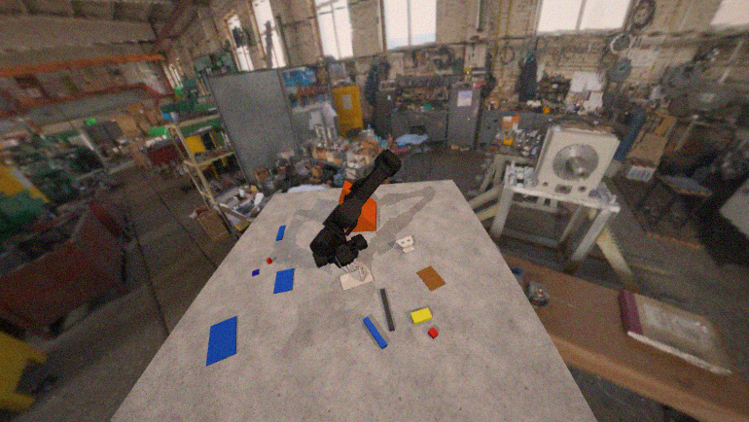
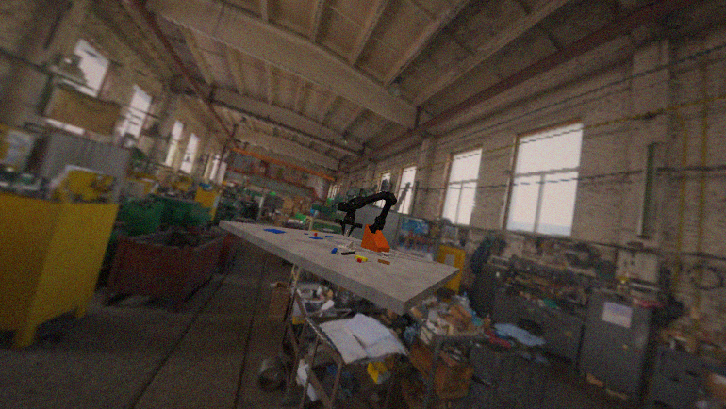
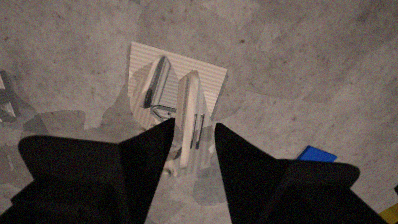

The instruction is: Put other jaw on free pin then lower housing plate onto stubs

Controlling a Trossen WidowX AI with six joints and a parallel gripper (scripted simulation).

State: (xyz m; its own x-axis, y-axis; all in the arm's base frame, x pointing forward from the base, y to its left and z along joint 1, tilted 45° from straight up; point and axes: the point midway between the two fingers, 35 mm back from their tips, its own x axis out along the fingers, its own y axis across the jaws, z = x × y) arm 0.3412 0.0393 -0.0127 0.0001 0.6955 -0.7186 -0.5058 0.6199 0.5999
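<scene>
A white base plate (image 1: 349, 283) (image 3: 214, 79) lies on the table. One pale jaw (image 3: 159, 82) stands over its left part in the wrist view; its pin is hidden. My gripper (image 1: 350, 264) (image 2: 348, 231) (image 3: 195, 125) is shut on the other pale jaw (image 3: 188, 107), a long upright piece that reaches over the base plate beside the first jaw. I cannot tell whether the held jaw touches its pin or whether the teeth meet; the free pin is hidden. The white housing plate (image 1: 405, 242) lies apart on the table, right of the arm in the top view.
A brown tile (image 1: 431, 277) lies right of the base plate. A dark bar (image 1: 386, 309), a blue bar (image 1: 374, 333) (image 3: 317, 154), a yellow block (image 1: 420, 315) and a red cube (image 1: 432, 333) lie in front. Blue tiles (image 1: 283, 280) (image 1: 222, 340) lie to the left.
</scene>
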